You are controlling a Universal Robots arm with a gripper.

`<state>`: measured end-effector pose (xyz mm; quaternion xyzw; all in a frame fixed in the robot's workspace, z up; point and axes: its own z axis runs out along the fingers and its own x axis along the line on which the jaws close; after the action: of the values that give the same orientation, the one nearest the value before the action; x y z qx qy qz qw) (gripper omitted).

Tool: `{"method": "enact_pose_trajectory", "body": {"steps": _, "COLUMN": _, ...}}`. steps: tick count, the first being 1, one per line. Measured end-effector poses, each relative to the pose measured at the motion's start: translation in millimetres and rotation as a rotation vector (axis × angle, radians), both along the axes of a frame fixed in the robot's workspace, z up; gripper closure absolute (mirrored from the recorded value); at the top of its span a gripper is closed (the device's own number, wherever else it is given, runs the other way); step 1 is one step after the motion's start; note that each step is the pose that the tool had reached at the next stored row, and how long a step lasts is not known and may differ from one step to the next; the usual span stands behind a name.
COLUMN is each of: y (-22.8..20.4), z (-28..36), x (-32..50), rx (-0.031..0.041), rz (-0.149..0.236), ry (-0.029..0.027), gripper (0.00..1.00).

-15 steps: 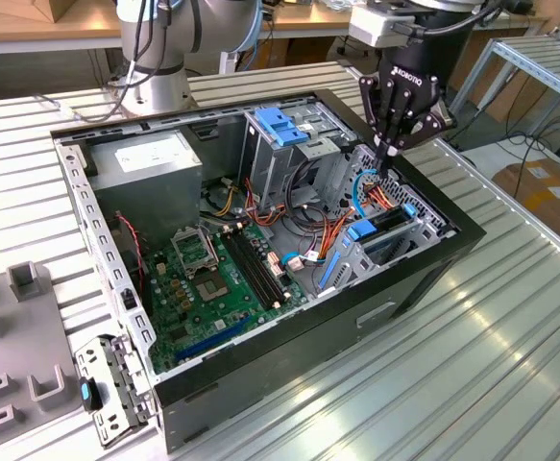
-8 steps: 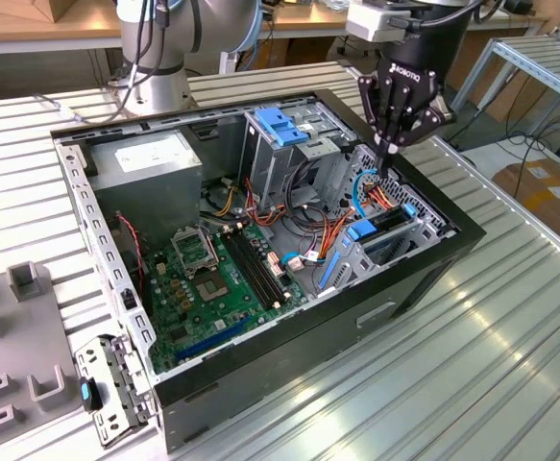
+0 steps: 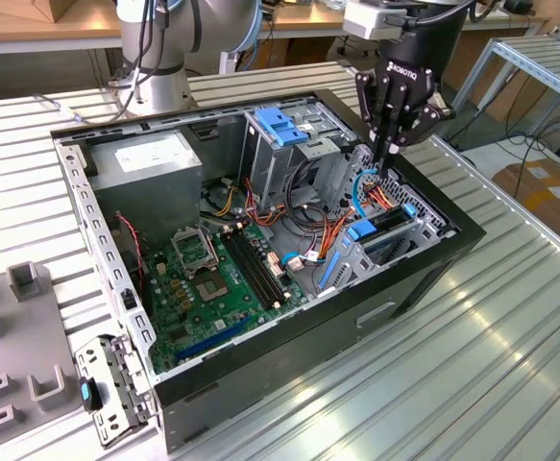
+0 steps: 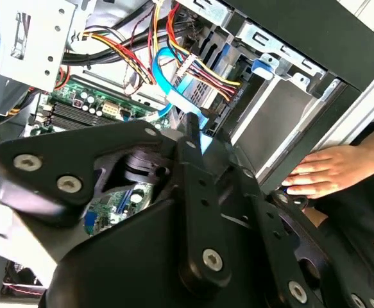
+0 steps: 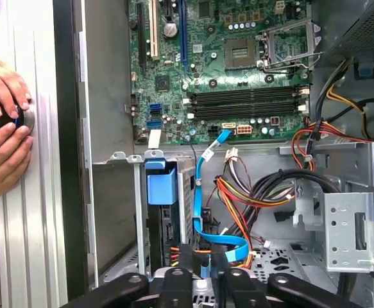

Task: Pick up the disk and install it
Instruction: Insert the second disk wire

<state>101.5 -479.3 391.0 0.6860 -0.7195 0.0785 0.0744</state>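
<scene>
Open computer case (image 3: 424, 274) on a slatted metal table (image 3: 510, 365), with the gripper (image 3: 392, 154) lowered over the drive bay at the corner of the case nearest the exterior view's right. The fingers (image 3: 387, 130) are drawn close together with their tips just above the cables; whether anything is pinched between them cannot be told. The disk (image 3: 395, 219) is seen already seated on edge in its bay, its blue carrier tab (image 5: 161, 186) showing in the first wrist view beside a light-blue flat cable (image 5: 203, 192) and a bundle of red, yellow and orange wires (image 5: 244, 192). The step in hand is judged to be the handling of the disk's cables. For this to be done well, any push should be kept in line with the connectors, and the wires should be kept from being trapped under the fingertips. A person's hands (image 5: 4, 122) are rested on the table just outside the case wall, so slow motion is advised.
</scene>
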Motion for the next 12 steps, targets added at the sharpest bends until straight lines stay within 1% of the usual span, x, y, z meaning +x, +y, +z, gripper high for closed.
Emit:
{"method": "enact_pose_trajectory", "body": {"steps": 1, "y": 0.6, "z": -0.6, "x": 0.0, "rx": -0.0027, "rz": 0.000, "ry": 0.0000, "gripper": 0.70}}
{"method": "enact_pose_trajectory", "body": {"steps": 3, "y": 1.2, "z": -1.7, "x": 0.0, "rx": -0.0044, "rz": 0.000, "ry": 0.0000, "gripper": 0.70}}
{"method": "enact_pose_trajectory", "body": {"steps": 4, "y": 1.3, "z": -2.4, "x": 0.0, "rx": -0.0066, "rz": 0.000, "ry": 0.0000, "gripper": 0.70}}
{"method": "enact_pose_trajectory", "body": {"steps": 7, "y": 1.3, "z": -4.6, "x": 0.0, "rx": -0.0161, "rz": 0.000, "ry": 0.0000, "gripper": 0.70}}
{"method": "enact_pose_trajectory", "body": {"steps": 8, "y": 1.3, "z": -6.1, "x": 0.0, "rx": -0.0213, "rz": 0.000, "ry": 0.0000, "gripper": 0.70}}
{"method": "enact_pose_trajectory", "body": {"steps": 10, "y": 2.0, "z": -9.8, "x": 0.0, "rx": -0.0353, "rz": 0.000, "ry": 0.0000, "gripper": 0.70}}
{"method": "enact_pose_trajectory", "body": {"steps": 12, "y": 3.0, "z": -11.1, "x": 0.0, "rx": -0.0422, "rz": 0.000, "ry": 0.0000, "gripper": 0.70}}
